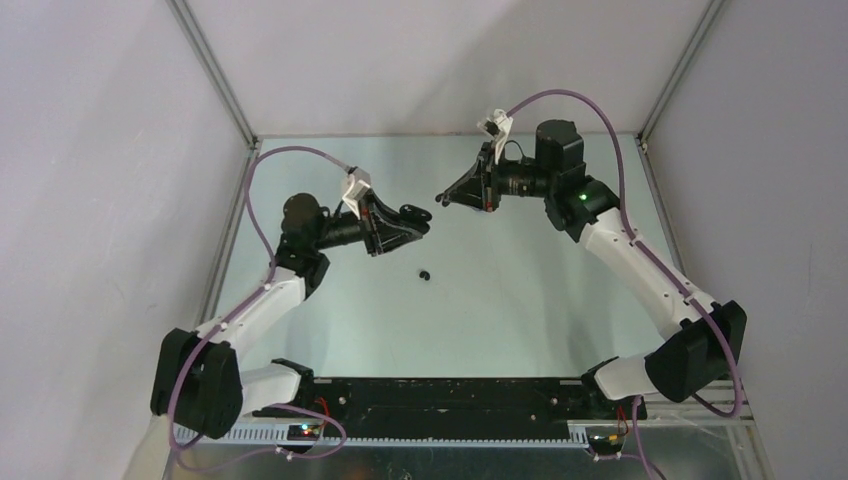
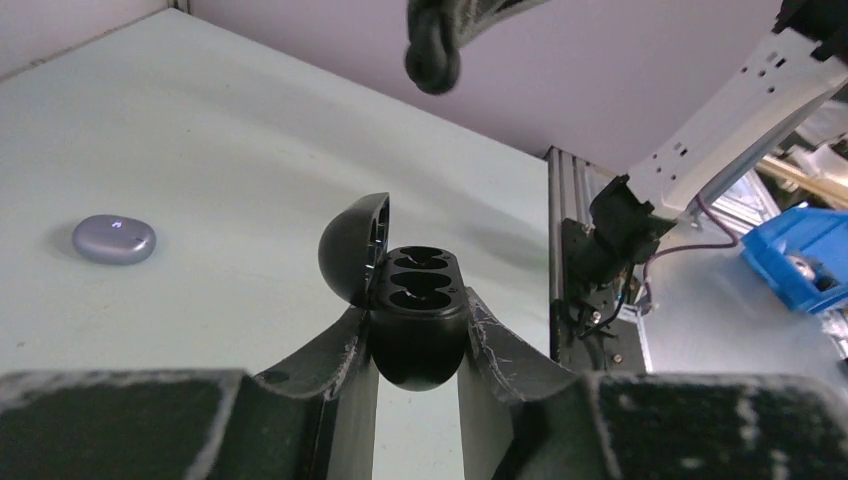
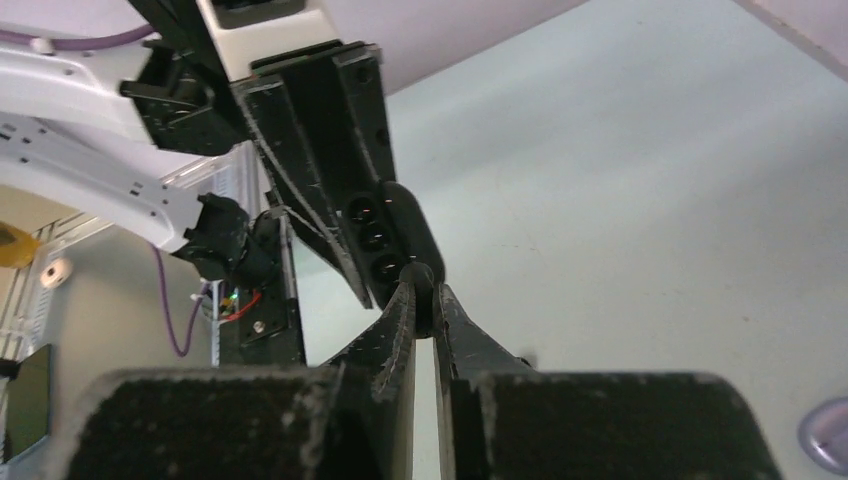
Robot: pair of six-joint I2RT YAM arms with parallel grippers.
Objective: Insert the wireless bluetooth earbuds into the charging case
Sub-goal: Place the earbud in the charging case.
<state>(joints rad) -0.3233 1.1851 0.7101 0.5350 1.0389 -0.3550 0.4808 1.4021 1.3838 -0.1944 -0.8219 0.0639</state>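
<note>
My left gripper (image 1: pixel 416 216) (image 2: pixel 416 325) is shut on the black charging case (image 2: pixel 417 300) and holds it above the table. The case's lid (image 2: pixel 353 250) is open to the left and its sockets face up, dark and seemingly empty. My right gripper (image 1: pixel 440 200) (image 3: pixel 422 298) is shut on a glossy black earbud (image 3: pixel 419 276). The bud is still a little way from the case (image 3: pixel 392 232), higher up and to its right. The right fingertips with that bud hang above the case in the left wrist view (image 2: pixel 432 62). A second black earbud (image 1: pixel 424 274) lies on the table below the grippers. No purple bud is clearly seen.
A pale purple pebble-shaped thing (image 2: pixel 113 239) lies on the table to the left of the case. It also shows at the right wrist view's lower right edge (image 3: pixel 828 436). I cannot tell whether it is a bud or a closed case. Frame posts stand at the table's corners.
</note>
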